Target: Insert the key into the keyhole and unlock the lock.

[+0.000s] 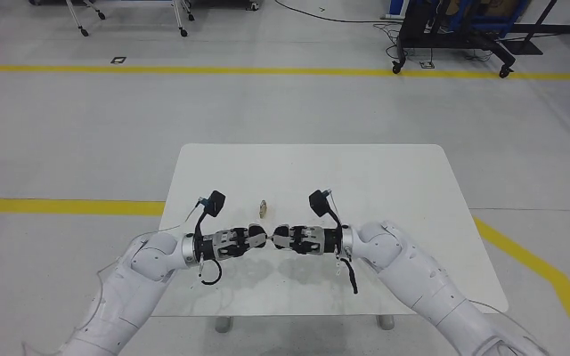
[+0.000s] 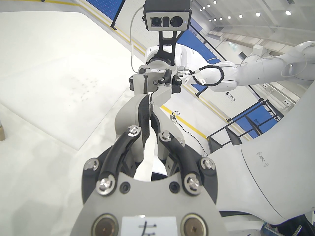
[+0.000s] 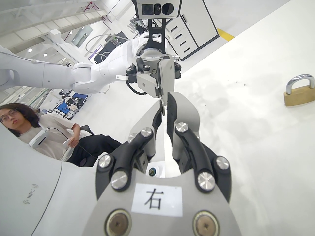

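A brass padlock (image 1: 263, 208) with a steel shackle stands upright on the white table (image 1: 383, 178), a little beyond the two grippers; the right wrist view shows the padlock (image 3: 297, 94) off to one side. My left gripper (image 1: 261, 236) and right gripper (image 1: 275, 237) meet tip to tip above the table's front half. The left gripper (image 3: 159, 93) is shut on a small silver key (image 3: 162, 102). The key's free end reaches between the right gripper's (image 3: 165, 100) pads, which stand narrowly open around it. In the left wrist view the left gripper (image 2: 149, 105) has its pads pressed together.
The table's front edge (image 1: 294, 315) runs just below both forearms. Bare tabletop stretches to the right (image 1: 401, 231) and behind the padlock (image 1: 303, 169). Racks and carts stand on the floor far behind.
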Robot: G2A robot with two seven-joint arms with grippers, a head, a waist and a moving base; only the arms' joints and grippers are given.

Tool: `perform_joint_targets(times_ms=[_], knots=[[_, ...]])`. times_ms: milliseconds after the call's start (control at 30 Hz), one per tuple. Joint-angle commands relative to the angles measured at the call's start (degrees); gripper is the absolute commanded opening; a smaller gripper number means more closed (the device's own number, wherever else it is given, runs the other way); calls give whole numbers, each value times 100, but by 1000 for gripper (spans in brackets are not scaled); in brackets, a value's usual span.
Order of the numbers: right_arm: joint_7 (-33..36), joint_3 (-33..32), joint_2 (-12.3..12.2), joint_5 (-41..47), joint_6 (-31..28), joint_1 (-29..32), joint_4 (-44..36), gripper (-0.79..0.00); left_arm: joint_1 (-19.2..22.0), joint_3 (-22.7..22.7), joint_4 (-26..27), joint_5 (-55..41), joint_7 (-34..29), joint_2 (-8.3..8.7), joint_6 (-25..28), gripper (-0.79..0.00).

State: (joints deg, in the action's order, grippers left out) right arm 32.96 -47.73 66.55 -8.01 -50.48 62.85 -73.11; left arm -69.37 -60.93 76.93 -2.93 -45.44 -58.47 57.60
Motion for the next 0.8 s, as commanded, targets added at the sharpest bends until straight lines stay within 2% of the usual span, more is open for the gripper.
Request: perform_joint_targets(times_ms=[0, 33, 67, 267, 367, 467, 567, 767], knots=[[-4, 5, 2, -2, -22, -2, 20, -785, 9, 6, 1, 42, 10, 8, -8, -785], [-17, 1, 2, -7, -33, -1, 25, -785, 11, 10, 4, 57, 19, 12, -12, -591], [-26, -3, 1, -20, -47, 1, 27, -785, 12, 11, 5, 61, 35, 15, -15, 0], [-197, -223, -56, -245, -146, 52, 29, -785, 16, -108, -46, 252, 289, 42, -54, 0], [-511, -679, -173, -415, -391, 240, -37, -785, 40, -412, -66, 1075, 761, 63, -289, 0], [-889, -1354, -340, -623, -622, 603, -212, -785, -65, -621, 179, 2631, 1639, 39, -953, 0], [-1161, -2013, -496, -770, -752, 1079, -562, -785, -152, -475, 480, 3901, 2326, -25, -1597, 0], [-1540, -2962, -694, -1009, -752, 1920, -1369, -785, 71, 134, 496, 5639, 2734, -180, -2785, 0]])
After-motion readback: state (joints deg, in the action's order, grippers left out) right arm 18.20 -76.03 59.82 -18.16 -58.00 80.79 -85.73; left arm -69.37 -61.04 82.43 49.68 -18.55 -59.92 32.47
